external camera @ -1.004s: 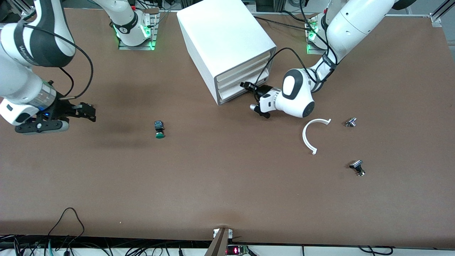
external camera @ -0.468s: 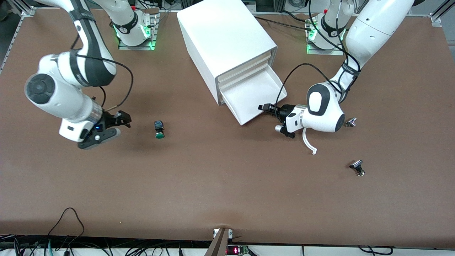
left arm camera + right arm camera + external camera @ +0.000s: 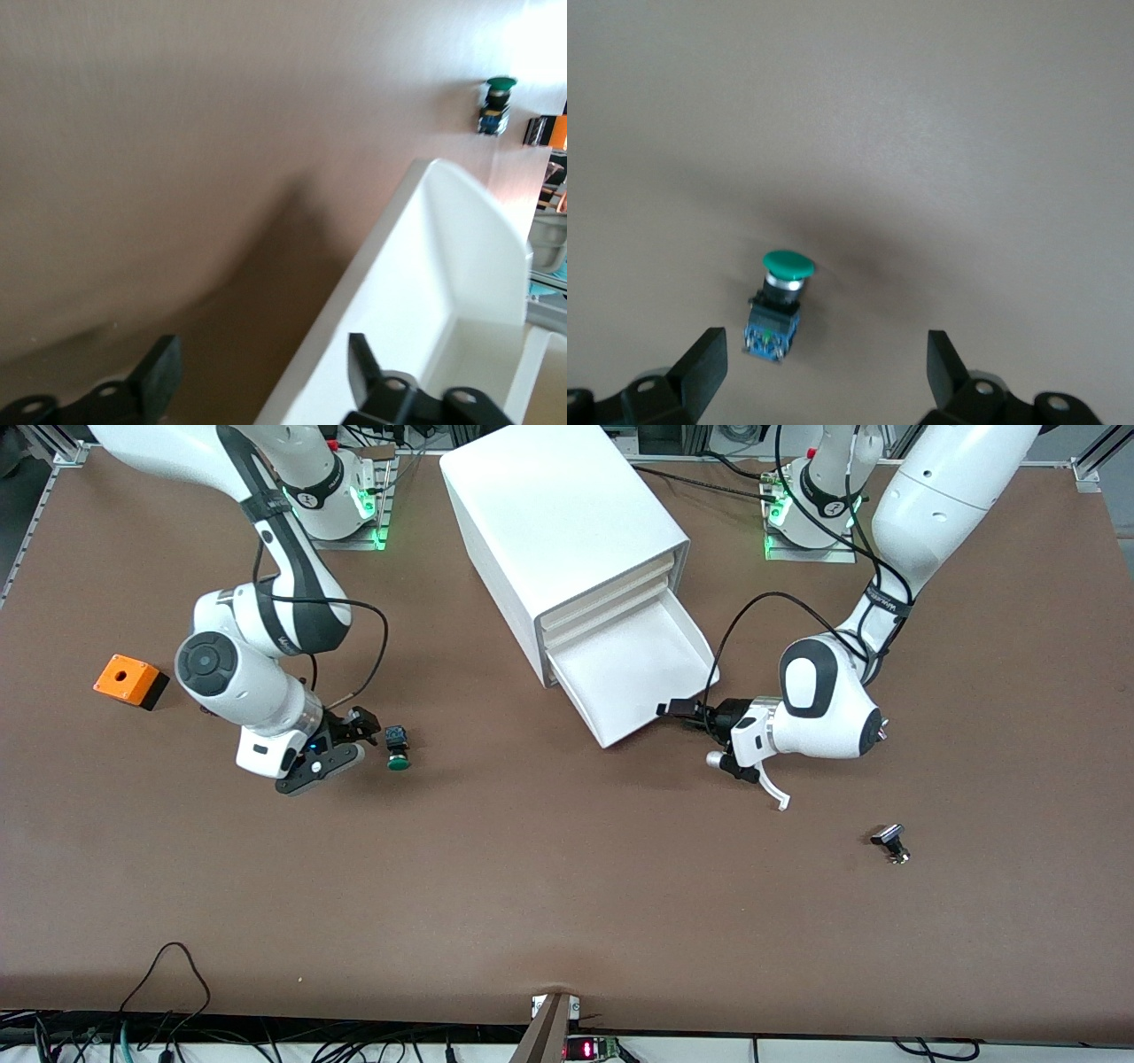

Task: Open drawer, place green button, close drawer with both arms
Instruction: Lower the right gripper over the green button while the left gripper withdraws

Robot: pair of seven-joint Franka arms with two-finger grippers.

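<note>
Brown tabletop (image 3: 549, 886) fills my screen, with the white cabinet (image 3: 558, 522) standing between the two arm bases. I see its lowest drawer (image 3: 633, 669) pulled out, a shallow white tray that shows nothing inside it, while the two drawers above it sit flush.

My left gripper (image 3: 678, 710) is low at the middle of the drawer's outer edge. In the left wrist view (image 3: 257, 376) its fingers (image 3: 159, 376) are spread, one outside the tray's wall and one over the wall's edge, and they pinch nothing; the drawer (image 3: 425, 266) runs away from the claw toward the button (image 3: 496, 104), which is small in the distance. A white curved piece (image 3: 772, 786) pokes out on the table from under that wrist, and a small silver-black knob (image 3: 891, 841) lies well apart, nearer to the front camera.

My right gripper (image 3: 368, 731) is well above the table, beside the button (image 3: 396, 747), on the side toward the right arm's end of the table. In the right wrist view (image 3: 824, 367) its fingers (image 3: 704, 363) are spread wide, and the button (image 3: 778, 301) lies on its side on the table ahead of the open gap, apart from both fingers, green cap pointing away from the claw. An orange box (image 3: 130, 680) sits on the table well apart from this claw, toward the right arm's end of the table.
</note>
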